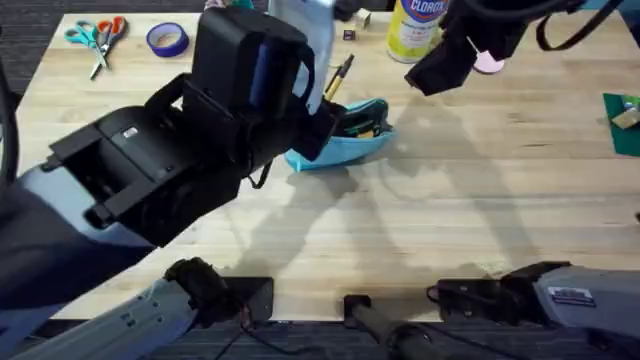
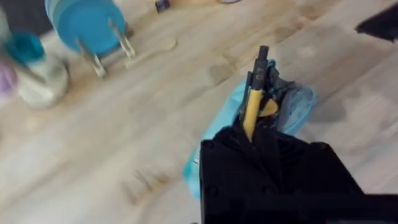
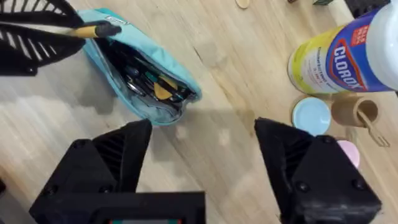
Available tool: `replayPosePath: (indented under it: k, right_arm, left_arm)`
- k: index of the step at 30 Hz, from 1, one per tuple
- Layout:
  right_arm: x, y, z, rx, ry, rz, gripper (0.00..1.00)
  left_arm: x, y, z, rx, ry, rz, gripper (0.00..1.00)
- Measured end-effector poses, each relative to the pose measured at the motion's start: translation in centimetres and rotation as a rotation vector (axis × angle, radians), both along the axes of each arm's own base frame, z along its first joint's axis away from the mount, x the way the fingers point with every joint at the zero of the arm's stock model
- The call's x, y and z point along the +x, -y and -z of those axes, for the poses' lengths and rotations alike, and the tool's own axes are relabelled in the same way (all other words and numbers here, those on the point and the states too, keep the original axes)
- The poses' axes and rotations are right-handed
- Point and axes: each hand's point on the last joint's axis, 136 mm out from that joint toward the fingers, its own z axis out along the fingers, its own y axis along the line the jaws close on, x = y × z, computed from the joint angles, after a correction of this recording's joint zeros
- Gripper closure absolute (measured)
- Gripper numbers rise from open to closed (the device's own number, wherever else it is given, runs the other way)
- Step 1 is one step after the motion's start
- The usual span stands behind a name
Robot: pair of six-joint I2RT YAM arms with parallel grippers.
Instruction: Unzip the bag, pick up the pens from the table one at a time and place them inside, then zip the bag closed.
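Now, left gripper (image 2: 252,134): clenched on the yellow pen (image 2: 254,106), over the bag.
Bag (image 1: 345,147): unzipped, near the table's (image 1: 450,220) far edge.
Right gripper (image 3: 202,155): released, above the table.

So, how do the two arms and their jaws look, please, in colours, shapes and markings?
Both arms are mostly black, with pale grey-white link covers near the bases. The left arm has a boxy black wrist housing bearing a small white label. The right arm carries a white sticker on its grey cover. The right gripper has broad, blocky black jaws with ribbed inner faces. Thin black cables run near the bases.
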Motion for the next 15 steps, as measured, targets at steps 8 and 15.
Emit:
replayPosePath:
  k: [8, 15]
  right_arm:
    - [-2.0, 1.0, -3.0, 0.021, 0.072, 0.012, 0.003]
    - [-3.4, 4.3, -5.8, 0.037, 0.151, 0.100, 0.003]
  left_arm:
    - [0.5, 1.5, 0.3, 0.183, 0.121, 0.212, 0.958]
    - [1.9, 3.6, 2.0, 0.237, 0.149, 0.310, 0.958]
